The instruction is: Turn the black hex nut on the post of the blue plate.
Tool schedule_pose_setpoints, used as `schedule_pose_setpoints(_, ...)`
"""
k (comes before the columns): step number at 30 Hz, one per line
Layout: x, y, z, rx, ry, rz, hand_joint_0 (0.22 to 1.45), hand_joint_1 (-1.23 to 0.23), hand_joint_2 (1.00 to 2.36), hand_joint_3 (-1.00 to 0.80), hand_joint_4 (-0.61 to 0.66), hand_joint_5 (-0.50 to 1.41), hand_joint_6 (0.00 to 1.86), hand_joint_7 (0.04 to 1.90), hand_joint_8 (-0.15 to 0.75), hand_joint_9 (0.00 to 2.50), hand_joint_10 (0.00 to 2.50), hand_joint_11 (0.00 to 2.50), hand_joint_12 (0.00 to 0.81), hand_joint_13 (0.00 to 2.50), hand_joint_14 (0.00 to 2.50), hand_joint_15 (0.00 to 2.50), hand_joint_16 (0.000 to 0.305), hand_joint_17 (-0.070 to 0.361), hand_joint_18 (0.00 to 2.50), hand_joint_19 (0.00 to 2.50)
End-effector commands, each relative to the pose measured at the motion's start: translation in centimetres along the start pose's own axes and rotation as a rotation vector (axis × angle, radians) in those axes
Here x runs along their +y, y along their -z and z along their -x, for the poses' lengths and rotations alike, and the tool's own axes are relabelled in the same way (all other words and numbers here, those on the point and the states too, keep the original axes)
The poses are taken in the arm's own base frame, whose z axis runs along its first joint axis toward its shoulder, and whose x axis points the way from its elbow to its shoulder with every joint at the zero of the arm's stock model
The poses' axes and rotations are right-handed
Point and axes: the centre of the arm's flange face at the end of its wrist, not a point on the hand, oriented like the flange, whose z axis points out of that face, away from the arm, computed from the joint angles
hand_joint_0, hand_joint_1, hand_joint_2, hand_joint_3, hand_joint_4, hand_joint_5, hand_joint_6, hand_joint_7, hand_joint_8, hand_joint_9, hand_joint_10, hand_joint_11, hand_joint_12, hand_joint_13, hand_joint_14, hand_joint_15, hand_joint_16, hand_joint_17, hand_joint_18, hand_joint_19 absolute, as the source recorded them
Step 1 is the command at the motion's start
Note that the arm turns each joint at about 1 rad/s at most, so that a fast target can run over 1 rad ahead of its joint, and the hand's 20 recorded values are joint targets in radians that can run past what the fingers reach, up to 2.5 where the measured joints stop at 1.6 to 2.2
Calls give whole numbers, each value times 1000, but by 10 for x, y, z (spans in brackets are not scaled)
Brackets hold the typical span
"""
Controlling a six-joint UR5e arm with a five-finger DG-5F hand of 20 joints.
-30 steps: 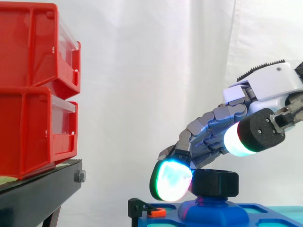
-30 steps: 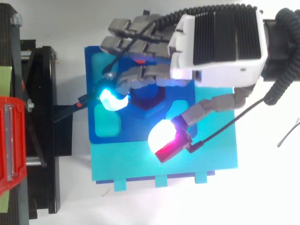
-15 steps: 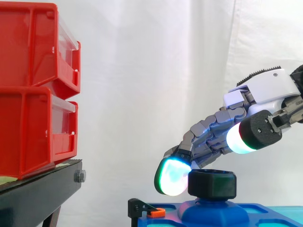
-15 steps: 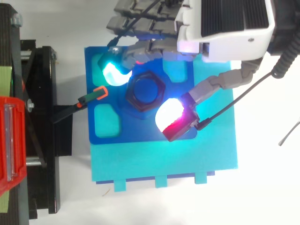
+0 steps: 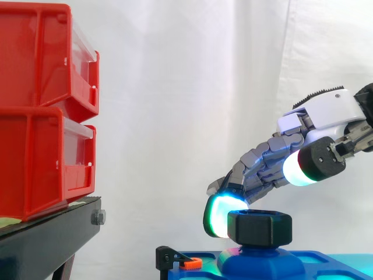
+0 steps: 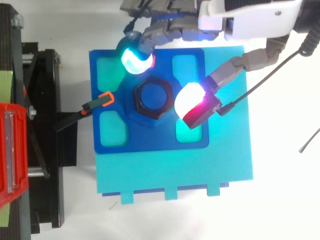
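Black hex nut (image 6: 152, 99) on post (image 5: 259, 259), centre of blue plate (image 6: 150, 142), right of red bins (image 5: 41, 116). Hand (image 5: 326, 111) above, fingers loosely spread, gripping nothing. One pad (image 5: 218, 216) just left of nut, thumb pad (image 5: 300, 168) higher. Nut likely rigid, light, smooth; pinch opposite flats.

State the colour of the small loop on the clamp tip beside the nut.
Orange; the loop shows best in the top view, left of the hex nut.
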Motion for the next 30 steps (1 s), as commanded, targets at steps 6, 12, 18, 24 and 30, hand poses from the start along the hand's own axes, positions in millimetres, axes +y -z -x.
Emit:
schedule_pose_setpoints(6,-5,1,20,-37,9,23,421,-304,1000,-500,120,-300,501,662,229,0,0,0,375,0,0,0,58,131,0,247)
schedule_pose_setpoints(12,5,-1,36,-67,20,43,420,-314,1000,-500,129,-296,501,651,236,0,0,0,380,0,0,0,59,133,0,224)
schedule_pose_setpoints(18,15,-7,35,-87,24,53,422,-304,1000,-500,131,-294,501,651,236,0,0,0,378,0,0,0,59,133,0,235)
schedule_pose_setpoints(24,39,-31,3,-57,18,68,421,-287,1000,-500,160,-278,502,684,240,0,0,0,379,0,0,0,59,133,0,234)
schedule_pose_setpoints(30,68,-38,-10,-44,-17,81,423,-273,1000,-500,203,-257,502,749,245,0,0,0,382,0,0,0,59,133,0,240)
